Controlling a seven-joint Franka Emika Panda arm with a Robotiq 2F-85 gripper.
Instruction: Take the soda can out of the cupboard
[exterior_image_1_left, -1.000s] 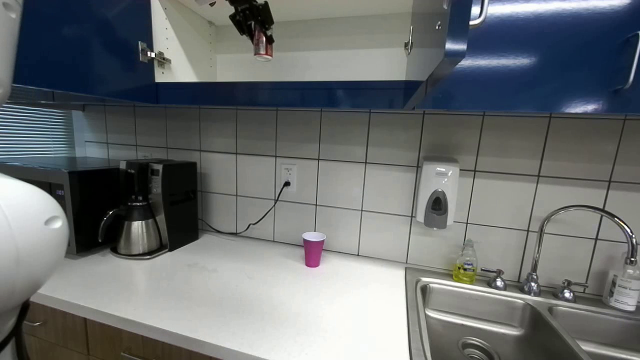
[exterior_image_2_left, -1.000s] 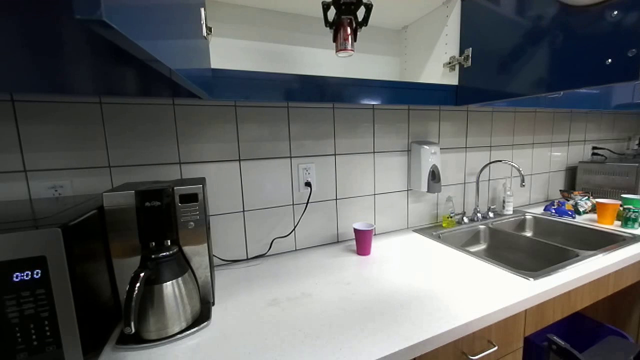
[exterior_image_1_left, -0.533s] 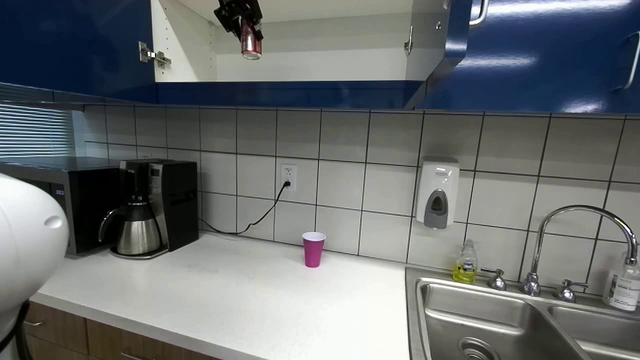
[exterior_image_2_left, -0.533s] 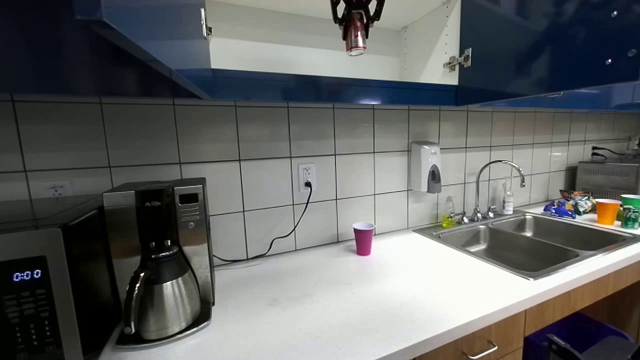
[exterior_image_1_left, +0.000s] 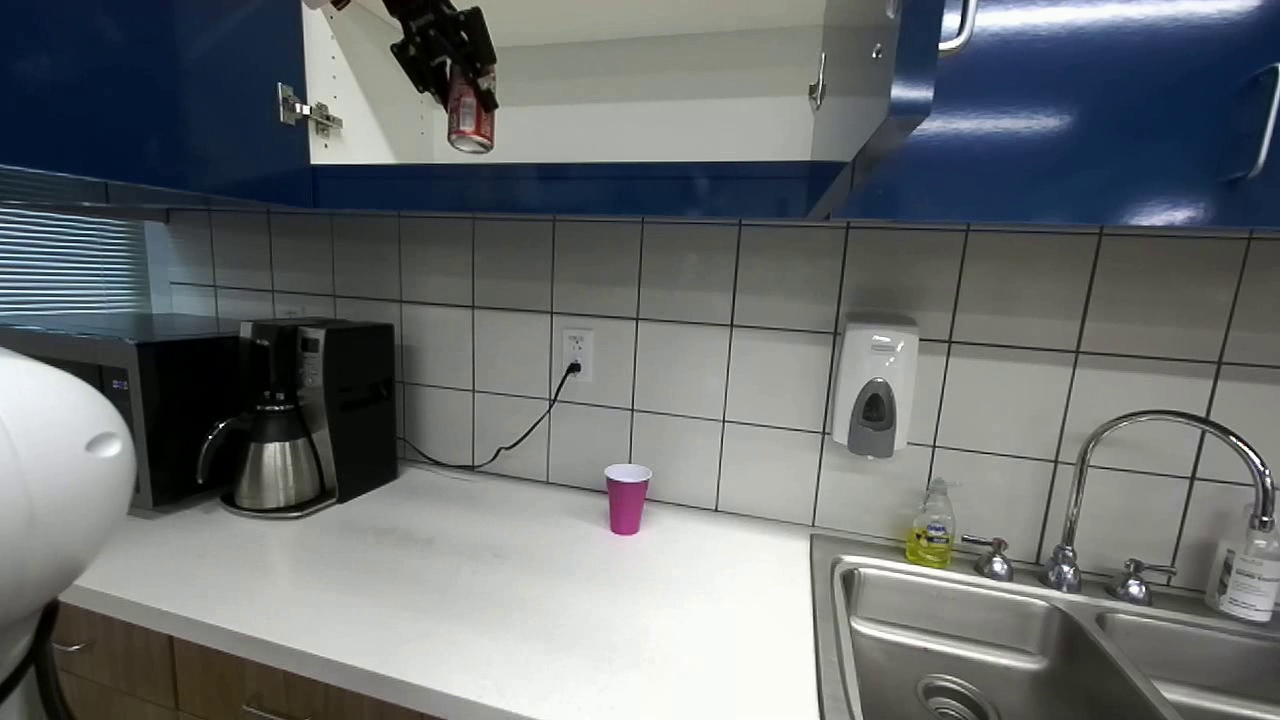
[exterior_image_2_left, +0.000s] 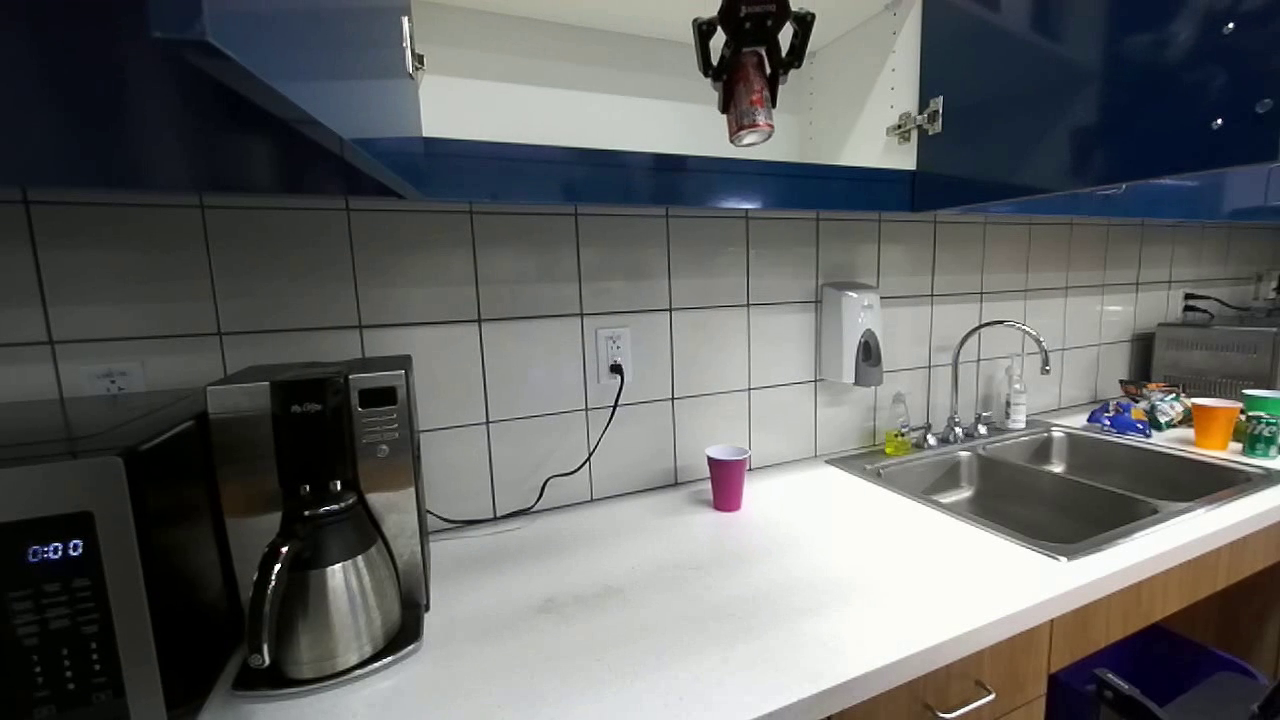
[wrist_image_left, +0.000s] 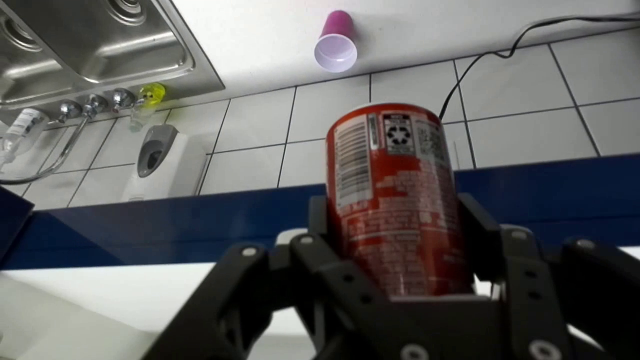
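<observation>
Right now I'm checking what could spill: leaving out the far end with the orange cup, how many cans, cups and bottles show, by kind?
Cans: 1, red cylindrical soda can held between the fingers
Cups: 1, tapered magenta cup
Bottles: 2, clear bottle of yellow liquid; clear white-labelled bottle
Total: 4

Cannot read the fine print on the soda can (wrist_image_left: 400, 215), blurred in the wrist view; cannot see its upper end, hidden by the gripper (exterior_image_2_left: 749, 107) in both exterior views. Find the cupboard (exterior_image_1_left: 560, 188) cut off by the top edge in both; in an exterior view, find the microwave (exterior_image_2_left: 120, 560) cut by the left edge, the green cup (exterior_image_2_left: 1262, 401) by the right; cannot make out the markings on the colourful bags (exterior_image_2_left: 1122, 418), too small.
</observation>
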